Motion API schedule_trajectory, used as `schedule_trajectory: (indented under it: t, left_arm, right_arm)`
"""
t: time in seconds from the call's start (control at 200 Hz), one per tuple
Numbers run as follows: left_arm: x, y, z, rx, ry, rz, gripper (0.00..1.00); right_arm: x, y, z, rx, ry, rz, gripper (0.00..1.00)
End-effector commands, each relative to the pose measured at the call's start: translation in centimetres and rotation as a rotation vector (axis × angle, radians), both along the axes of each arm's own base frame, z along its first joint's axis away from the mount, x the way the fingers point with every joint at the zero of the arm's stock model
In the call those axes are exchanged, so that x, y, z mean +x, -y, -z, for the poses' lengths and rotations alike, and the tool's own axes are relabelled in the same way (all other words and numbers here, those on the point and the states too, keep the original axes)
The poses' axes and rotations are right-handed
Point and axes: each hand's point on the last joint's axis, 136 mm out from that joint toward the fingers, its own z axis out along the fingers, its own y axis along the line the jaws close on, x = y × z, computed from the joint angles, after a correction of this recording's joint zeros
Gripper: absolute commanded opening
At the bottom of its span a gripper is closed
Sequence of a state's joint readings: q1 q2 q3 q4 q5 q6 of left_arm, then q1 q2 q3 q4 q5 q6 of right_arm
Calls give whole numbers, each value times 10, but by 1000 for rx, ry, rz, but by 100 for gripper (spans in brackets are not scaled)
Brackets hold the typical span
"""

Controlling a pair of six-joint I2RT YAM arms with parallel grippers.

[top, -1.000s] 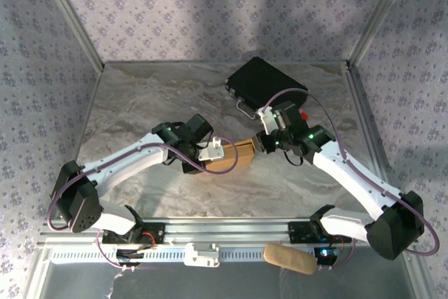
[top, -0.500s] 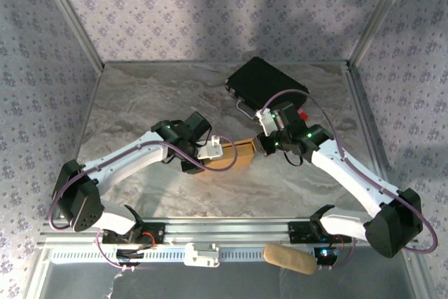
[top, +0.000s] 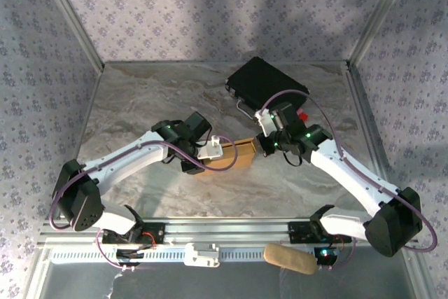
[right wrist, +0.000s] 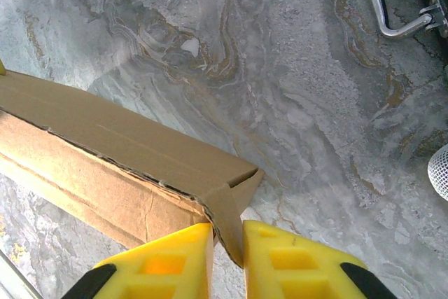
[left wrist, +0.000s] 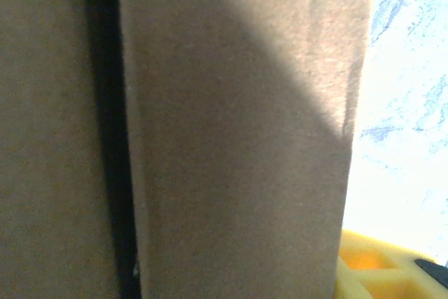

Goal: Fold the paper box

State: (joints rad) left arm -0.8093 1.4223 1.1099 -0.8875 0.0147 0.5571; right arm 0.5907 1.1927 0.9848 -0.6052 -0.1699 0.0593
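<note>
Since a second ago the right gripper (right wrist: 227,241) has been closing on the end flap of the paper box (top: 234,157), which lies mid-table between the arms. At the box's left end sits the left gripper (top: 213,149); I cannot tell its grip. Next is probably tucking that flap squarely. Beyond lie the marble table (top: 140,96), a black case (top: 266,82) and patterned walls (top: 210,5).

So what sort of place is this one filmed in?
Probably a lab test cell, not a home: a marble-patterned tabletop, floral-papered walls in an aluminium frame, and a mounting rail along the near edge.

Black case (top: 266,80) on marble table (top: 154,96)
</note>
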Motion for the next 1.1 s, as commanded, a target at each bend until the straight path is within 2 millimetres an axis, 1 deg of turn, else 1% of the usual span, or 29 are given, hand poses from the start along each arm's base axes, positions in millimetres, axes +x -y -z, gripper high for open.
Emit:
schedule_trajectory:
  t: [0.0, 0.27, 0.42, 0.72, 0.999, 1.009, 1.019, 1.094]
  left_arm:
    - [1, 4, -9, -23, -7, 5, 48]
    - [3, 4, -9, -23, 0, -4, 48]
    - [3, 5, -9, -23, -4, -10, 48]
    - [6, 8, -6, -21, -14, -29, 46]
    - [7, 14, -6, -20, -12, -37, 45]
    - [7, 14, -6, -19, -12, -39, 45]
    - [7, 15, -6, -20, -12, -38, 45]
    - [8, 16, -6, -21, -10, -40, 45]
  right_arm:
    - [0, 0, -4, -16, 2, 4, 19]
    - [4, -2, -8, -36, -8, 29, 0]
    - [1, -3, -13, -30, -35, 46, 0]
    - [-2, -14, -18, 12, -129, 105, 0]
    - [-1, -17, -13, 29, -202, 201, 0]
    - [2, -20, -22, 46, -185, 203, 0]
    - [3, -20, -24, 50, -183, 205, 0]
    - [4, -22, -24, 51, -189, 220, 0]
